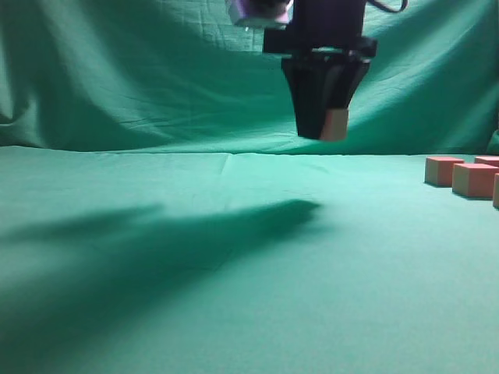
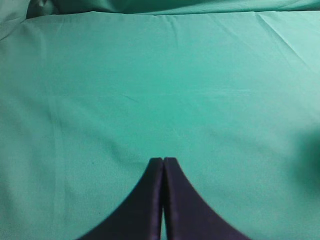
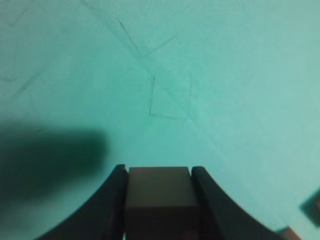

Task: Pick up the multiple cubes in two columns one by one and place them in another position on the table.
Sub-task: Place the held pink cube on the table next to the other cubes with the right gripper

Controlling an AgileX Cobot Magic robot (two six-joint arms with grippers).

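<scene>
Right gripper [image 1: 326, 128] hangs well above the green surface [image 1: 234, 273], jaws clamped on one cube [image 1: 335, 125] (its tan side shows in the exterior view). Other cubes [image 1: 460, 175] sit at the far right edge. Left gripper [image 2: 163, 162]: jaws pressed together, empty.

Left wrist view: the left hand [image 2: 163, 161] enters from the bottom edge, centre of frame. Its two dark fingers [image 2: 145, 200] taper upward and meet along a thin vertical seam, tips pressed together, nothing between them. Beneath and beyond lies the worktop [image 2: 160, 90], covered in smooth green cloth with faint creases running diagonally at upper right and a fainter vertical fold at left. Along the top edge the backdrop cloth [image 2: 150, 5] begins. A soft shadow darkens the right edge. A small pale blurred patch, upper left corner, unidentifiable.
</scene>
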